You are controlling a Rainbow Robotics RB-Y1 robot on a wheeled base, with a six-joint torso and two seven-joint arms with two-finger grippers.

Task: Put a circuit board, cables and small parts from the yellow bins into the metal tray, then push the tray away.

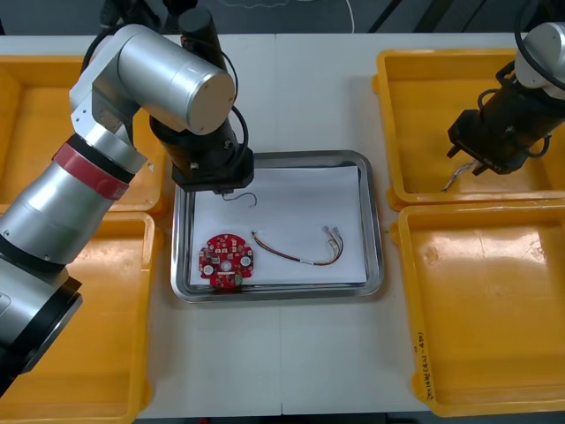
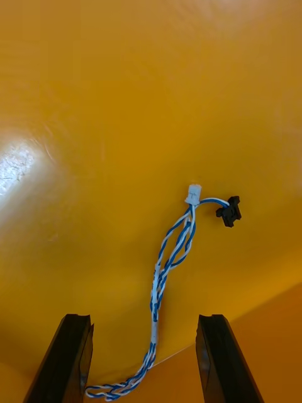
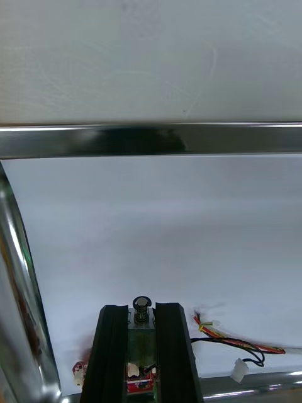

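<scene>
At metal tray's (image 1: 300, 156) far-left corner, small metal part (image 3: 142, 307) (seemingly) is clamped by left gripper (image 1: 228, 188), circuit board (image 1: 226, 261) nearby; right gripper (image 2: 143, 324) is held open outside.

Place: I read this as an electronics lab or assembly bench, not a home or office.
Bench: a plain light table (image 1: 309, 79), which I see steeply from above.
Stock: four yellow bins (image 1: 494, 336), two at each side, like parts bins.
Work tray: a metal tray (image 1: 375, 221) between them, white inside.
Electronics: a round red circuit board (image 1: 226, 261) and a red and yellow cable (image 1: 300, 252) in the tray, a black cable (image 1: 240, 199) over it, and a twisted blue and white cable (image 2: 170, 264) in a bin.
Machinery: my left arm (image 1: 132, 97) and right arm (image 1: 538, 44), both industrial metal.
</scene>
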